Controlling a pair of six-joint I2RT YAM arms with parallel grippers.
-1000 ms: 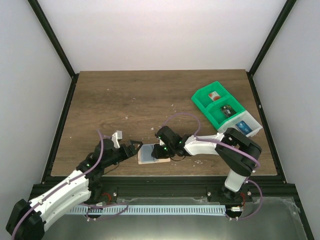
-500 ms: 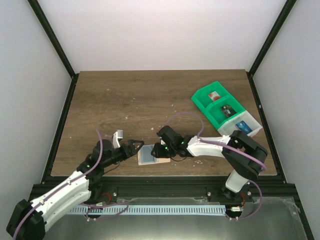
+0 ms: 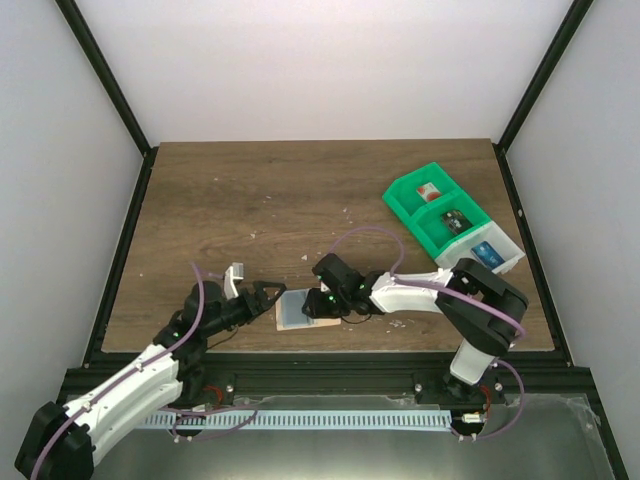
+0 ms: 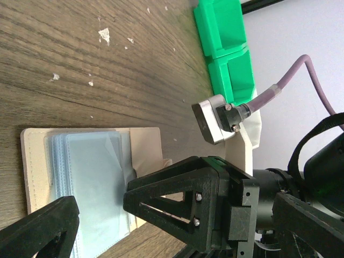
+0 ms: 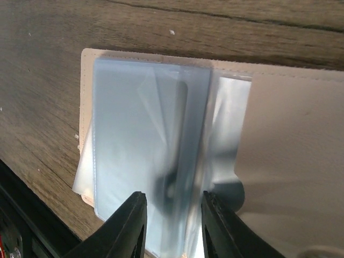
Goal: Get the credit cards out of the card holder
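Evidently no cards had yet been drawn. The holder (image 3: 305, 310) lay open at the table's (image 3: 250, 200) 6 o'clock. The left gripper (image 3: 268, 297) was spread wide at the holder's 9 o'clock. The right gripper (image 3: 318, 303), at 3 o'clock, hung narrowly parted over the pockets (image 5: 145, 140), nothing clamped. Next, a card edge would need pinching.

Wooden table (image 3: 250, 200): card holder (image 3: 297, 310), green tray (image 3: 413, 213)

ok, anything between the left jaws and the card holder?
Nothing visible. The left gripper hangs open beside the card holder, with only bare table between them. The right gripper is at the holder's other side, jaws apart over the pockets, clear of that path.
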